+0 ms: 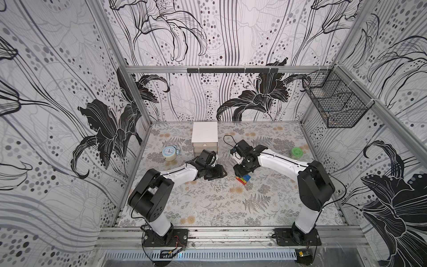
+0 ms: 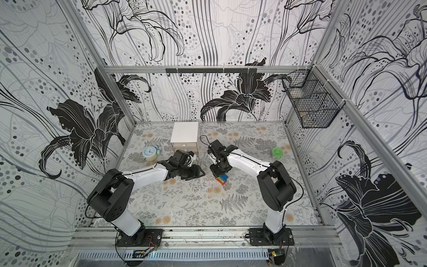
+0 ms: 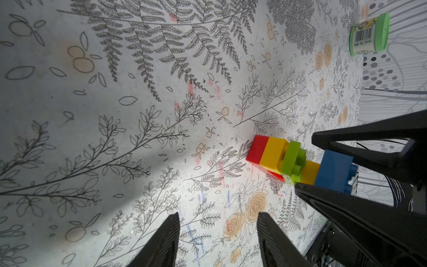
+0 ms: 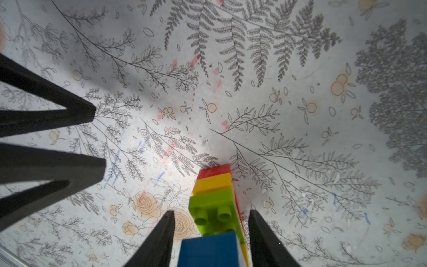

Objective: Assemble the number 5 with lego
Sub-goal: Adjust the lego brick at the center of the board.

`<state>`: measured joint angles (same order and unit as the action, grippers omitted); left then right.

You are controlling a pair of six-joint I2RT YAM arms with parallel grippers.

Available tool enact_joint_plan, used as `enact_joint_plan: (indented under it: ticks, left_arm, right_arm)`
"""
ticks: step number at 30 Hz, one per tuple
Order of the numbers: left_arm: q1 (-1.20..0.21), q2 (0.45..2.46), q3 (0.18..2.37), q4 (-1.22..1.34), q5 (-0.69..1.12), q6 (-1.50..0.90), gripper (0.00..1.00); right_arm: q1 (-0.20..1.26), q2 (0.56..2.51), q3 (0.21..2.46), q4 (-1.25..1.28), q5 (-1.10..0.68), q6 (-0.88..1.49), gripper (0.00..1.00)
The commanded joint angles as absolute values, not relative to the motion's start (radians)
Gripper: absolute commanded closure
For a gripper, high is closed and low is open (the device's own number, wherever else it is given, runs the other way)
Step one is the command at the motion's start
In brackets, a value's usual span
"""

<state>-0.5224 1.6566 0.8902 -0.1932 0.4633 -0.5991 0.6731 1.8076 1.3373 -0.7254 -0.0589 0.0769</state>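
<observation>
A white drawer box (image 1: 204, 136) stands at the back of the fern-printed table cover (image 1: 208, 203). To its left, apart from it, a pale blue alarm clock (image 1: 169, 152) sits, seemingly on a tape roll (image 1: 170, 158). A green-lidded jar (image 1: 297, 152) stands well to the right. A black wire basket (image 1: 335, 101) hangs on the right wall.

bright and evenly lit from overhead in both top views, sharp across the table (image 1: 208, 203), with only soft, short shadows. bowed toward the edges by a wide lens, straight lines curving. in both wrist views, dimmer and greyer far ahead of the jaws, with a pale washed-out patch just beyond their tips. crisp on the bricks (image 3: 272, 154) beyond the jaws, slightly soft on the jaws themselves and between them.
</observation>
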Motion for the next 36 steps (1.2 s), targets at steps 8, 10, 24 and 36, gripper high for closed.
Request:
enact_joint_plan:
  ticks: [8,10,24,36]
  left_arm:
    - [-0.497,1.626,0.864,-0.167,0.461,-0.590,0.43]
    - [-0.496,1.624,0.862,-0.167,0.462,-0.589,0.43]
    - [-0.489,1.615,0.843,-0.164,0.458,-0.590,0.44]
    - [-0.487,1.592,0.821,-0.163,0.446,-0.591,0.45]
  right_arm:
    - [0.683,1.863,1.397,-0.816,-0.042,0.043,0.51]
    - [0.683,1.868,1.401,-0.816,-0.041,0.042,0.52]
    - [0.692,1.917,1.449,-0.863,-0.023,0.029,0.61]
    - [0.694,2.011,1.535,-0.983,-0.024,0.016,0.69]
